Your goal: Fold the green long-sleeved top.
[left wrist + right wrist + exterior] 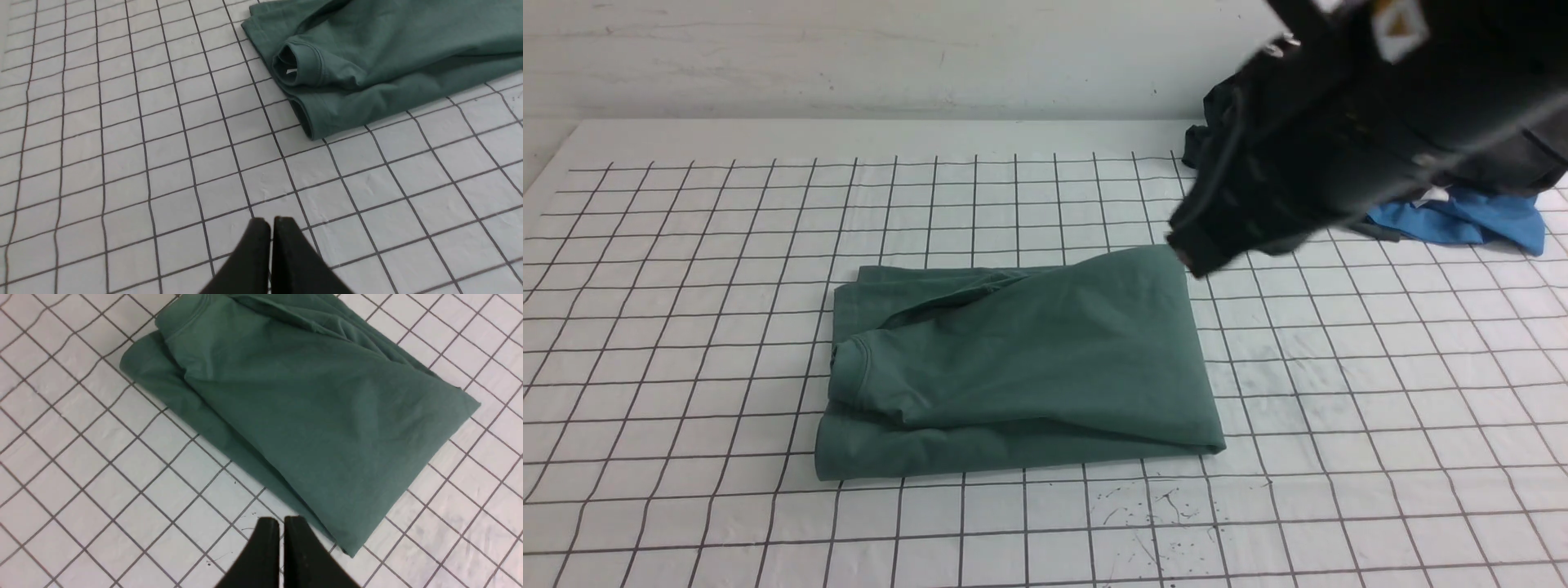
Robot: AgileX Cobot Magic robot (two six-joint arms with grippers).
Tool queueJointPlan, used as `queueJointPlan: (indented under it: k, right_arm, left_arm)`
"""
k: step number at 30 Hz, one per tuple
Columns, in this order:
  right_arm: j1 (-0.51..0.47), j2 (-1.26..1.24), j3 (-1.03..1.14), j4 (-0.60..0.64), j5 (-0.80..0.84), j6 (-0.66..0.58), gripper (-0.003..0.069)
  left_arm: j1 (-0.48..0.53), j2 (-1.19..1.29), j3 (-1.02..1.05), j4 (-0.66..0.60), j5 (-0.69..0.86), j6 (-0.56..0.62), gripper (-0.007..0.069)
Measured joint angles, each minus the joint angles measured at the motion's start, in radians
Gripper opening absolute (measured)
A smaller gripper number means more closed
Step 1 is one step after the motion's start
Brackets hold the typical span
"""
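Lying folded into a compact, slightly skewed bundle, the green long-sleeved top [1045,351] is on the white table [1339,490] with its dark grid lines, left of the middle in the front view. Its upper layer runs diagonally across the bundle – one end bunches into a rolled, stitched opening at the left, where the left wrist view shows a small white patch inside – while lower layers show along the near edge and at the far left corner. The right end is broad and fairly smooth. The left gripper [271,222] has its fingertips pressed together, holding nothing, and the right gripper [282,522] is likewise closed and empty. The right arm [1372,122] reaches across the upper right, partly hiding a dark heap of clothes [1494,159] and a bright blue garment [1503,220] at the far right
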Motion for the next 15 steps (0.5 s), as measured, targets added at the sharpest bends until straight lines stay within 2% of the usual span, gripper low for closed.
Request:
queueJointPlan:
  k: [7, 15]
  right_arm:
    - [0.0, -0.372, 0.336, 0.004, -0.296, 0.026, -0.0014]
    - [0.0, -0.656, 0.57, 0.005, -0.428, 0.027, -0.0014]
  left_arm:
    - [0.0, -0.152, 0.043, -0.001, -0.029, -0.007, -0.0007]
    - [0.0, -0.162, 0.044, -0.002, -0.033, -0.007, -0.0007]
